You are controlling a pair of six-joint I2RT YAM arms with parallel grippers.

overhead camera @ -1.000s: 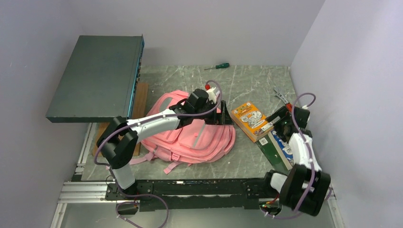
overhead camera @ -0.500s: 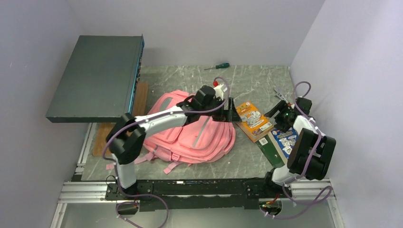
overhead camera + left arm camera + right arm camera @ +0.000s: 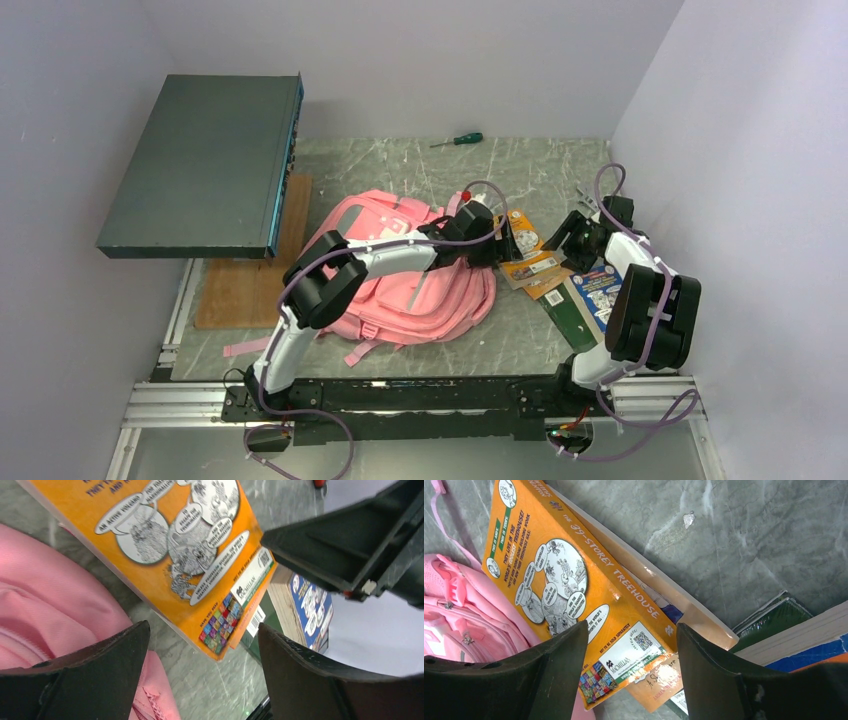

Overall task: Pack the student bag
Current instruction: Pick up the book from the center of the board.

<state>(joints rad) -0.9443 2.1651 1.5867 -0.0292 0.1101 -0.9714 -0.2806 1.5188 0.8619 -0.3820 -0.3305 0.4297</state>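
The student bag point(image 3: 400, 285) is pink and lies flat in the middle of the table; it also shows in the left wrist view point(image 3: 40, 615) and the right wrist view point(image 3: 459, 615). An orange paperback point(image 3: 530, 262) lies at its right edge, on top of a tan book point(image 3: 689, 617). My left gripper point(image 3: 506, 246) hangs open over the paperback's point(image 3: 175, 545) near corner, nothing between its fingers point(image 3: 202, 675). My right gripper point(image 3: 562, 236) faces it from the right, open, with the paperback's point(image 3: 569, 585) barcode corner showing between its fingers point(image 3: 631, 675).
A blue-covered book point(image 3: 600, 290) and a green book point(image 3: 570, 320) lie right of the paperback. A dark flat box point(image 3: 205, 160) stands raised at the back left over a wooden board point(image 3: 240, 295). A green-handled screwdriver point(image 3: 458, 140) lies by the back wall.
My left arm has stretched right from over the bag to the orange paperback. My right gripper has swung left toward the same book, and its jaws have narrowed somewhat.
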